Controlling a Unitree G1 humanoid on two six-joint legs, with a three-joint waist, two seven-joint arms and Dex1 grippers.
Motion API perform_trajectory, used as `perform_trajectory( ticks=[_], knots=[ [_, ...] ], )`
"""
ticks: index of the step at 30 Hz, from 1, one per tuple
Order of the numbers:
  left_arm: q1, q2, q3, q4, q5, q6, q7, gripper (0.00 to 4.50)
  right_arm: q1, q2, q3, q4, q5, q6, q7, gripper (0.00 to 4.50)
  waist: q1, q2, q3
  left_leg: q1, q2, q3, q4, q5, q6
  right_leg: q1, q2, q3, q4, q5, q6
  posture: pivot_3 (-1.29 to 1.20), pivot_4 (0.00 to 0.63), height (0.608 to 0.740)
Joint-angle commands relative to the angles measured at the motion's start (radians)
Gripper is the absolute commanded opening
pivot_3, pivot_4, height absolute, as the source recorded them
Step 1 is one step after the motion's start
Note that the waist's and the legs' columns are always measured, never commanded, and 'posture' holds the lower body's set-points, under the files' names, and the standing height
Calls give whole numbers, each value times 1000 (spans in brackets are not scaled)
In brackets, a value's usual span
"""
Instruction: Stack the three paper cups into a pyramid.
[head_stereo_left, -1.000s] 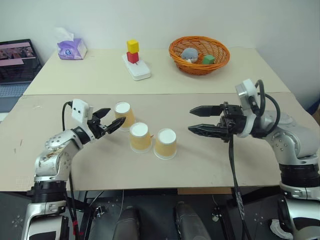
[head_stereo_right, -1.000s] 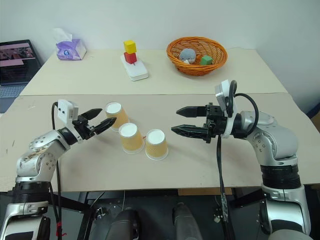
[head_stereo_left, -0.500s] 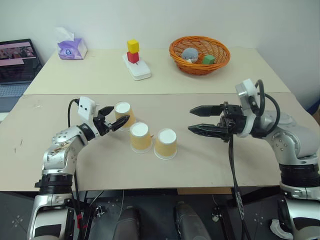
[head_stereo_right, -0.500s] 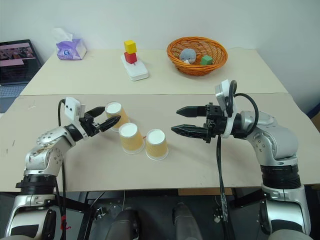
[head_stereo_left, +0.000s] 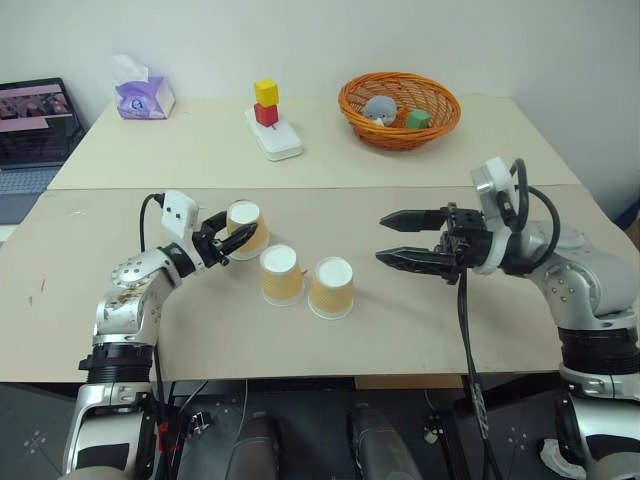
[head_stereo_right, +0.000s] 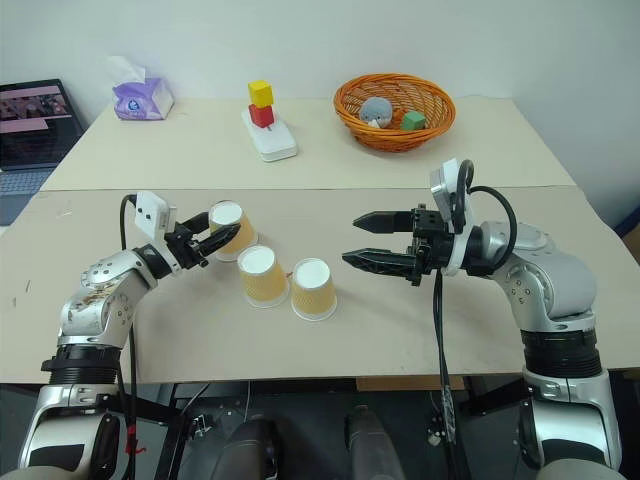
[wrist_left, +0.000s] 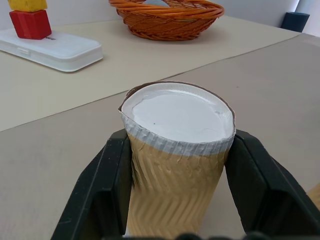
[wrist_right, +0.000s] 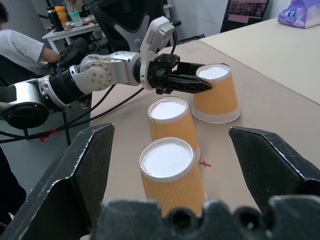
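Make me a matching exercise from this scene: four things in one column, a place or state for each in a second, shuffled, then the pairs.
1. left gripper
2. right gripper
3. yellow block
4. green block

a. inside the orange basket
b. shut on the farthest-left paper cup
c. on top of the red block
d. open, holding nothing

Pairs: 1-b, 2-d, 3-c, 4-a

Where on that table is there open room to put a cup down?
The near table is bare between the right gripper and its front edge, and left of the left gripper too. It is crowded around the three paper cups, which stand close together. The far table holds a tissue pack, block tower and basket.
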Motion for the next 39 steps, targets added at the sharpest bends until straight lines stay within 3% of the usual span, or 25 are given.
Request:
perform_trajectory(
  ticks=[1, 13, 18, 23, 27, 32, 39],
  knots=[
    [-46, 42, 53, -73, -27, 11, 9, 2318, -23, -1, -16, -19, 16, -22, 7, 4287, -1, 0, 0, 0, 0, 0, 0, 0, 0, 0, 0, 0, 0, 0, 0, 0, 150, 658],
    [-243, 160, 136, -230, -299, 315, -76, 2318, -44, 5, 0, 8, 9, -27, 16, 4287, 3, 0, 0, -2, 0, -2, 0, 0, 0, 0, 0, -2, -1, 0, 0, 0, 150, 658],
    [-271, 201, 114, -309, -458, 491, -163, 2318, -42, 5, -3, 6, 11, -26, 16, 4287, 0, 0, 0, -2, 0, -2, 0, 0, -1, 0, 0, -2, 0, 0, 0, 0, 150, 658],
    [-300, 215, 72, -320, -522, 581, -232, 2318, -40, 2, -7, 2, 13, -25, 15, 4287, 1, 0, 0, -2, -1, -2, 0, 1, -1, 0, 0, -3, 0, 0, 0, 0, 150, 658],
    [-320, 206, 12, -310, -507, 586, -278, 2318, -34, -1, -13, -7, 14, -23, 7, 4287, 0, 0, 0, -2, -1, -2, 0, 1, -1, 0, 0, -2, 0, 0, 0, 0, 150, 658],
    [-308, 185, -103, -277, -392, 490, -341, 2318, -15, -12, -30, -27, 25, -13, -6, 4287, 3, 0, 0, -2, -1, -2, 0, 1, -1, 0, 0, -2, 0, 0, 0, 0, 150, 658],
    [-285, 159, -156, -250, -313, 421, -380, 2318, 1, -19, -38, -45, 37, -9, -23, 4287, 0, 0, 0, -2, -1, -2, 0, 1, -1, 0, 0, -2, 0, 0, 0, 0, 150, 658]
  ],
)
